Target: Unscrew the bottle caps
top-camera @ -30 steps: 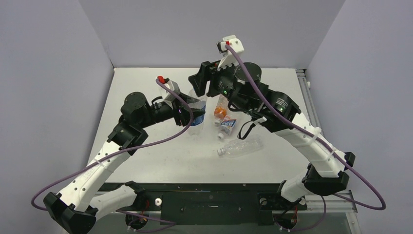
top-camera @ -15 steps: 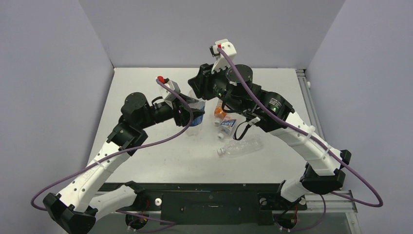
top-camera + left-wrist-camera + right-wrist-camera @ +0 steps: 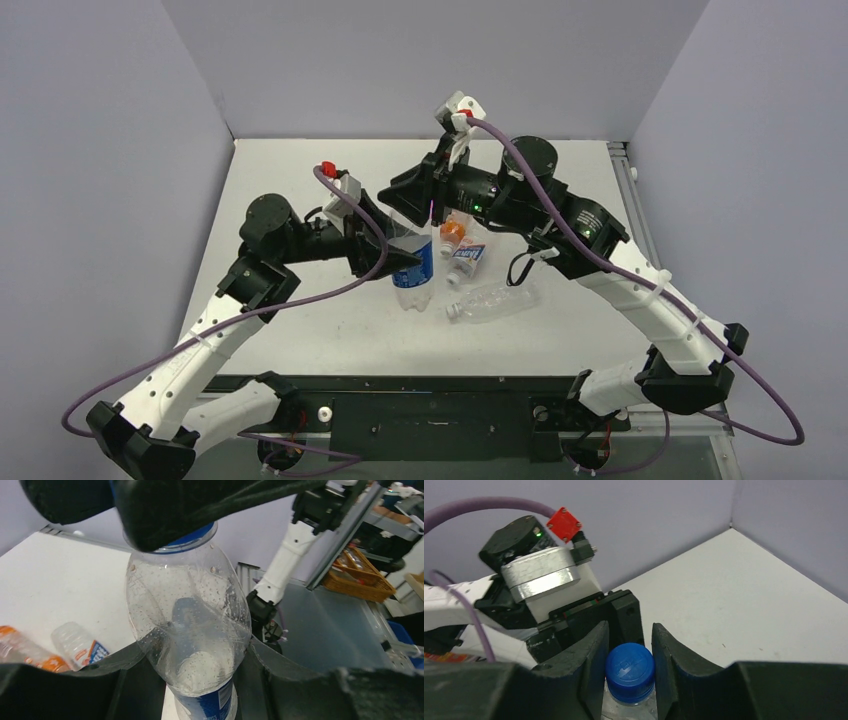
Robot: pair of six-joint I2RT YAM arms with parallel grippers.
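The left gripper [image 3: 192, 672] is clamped tight around the waist of the clear plastic bottle with the blue Pepsi label [image 3: 413, 278], which is held upright well above the white table [image 3: 300, 170]. The right gripper [image 3: 630, 647] is closed on its round blue screw cap [image 3: 630, 670] (one finger pressing each side). Just right of it lie an orange-coloured bottle [image 3: 452, 233], a short blue-white-labelled bottle [image 3: 467, 258] and a plain clear bottle [image 3: 497, 298].

Blue cap [image 3: 629, 666] walled by right fingers [image 3: 672, 666], lying bottles [image 3: 494, 299] block right side, near table [image 3: 330, 340] passable
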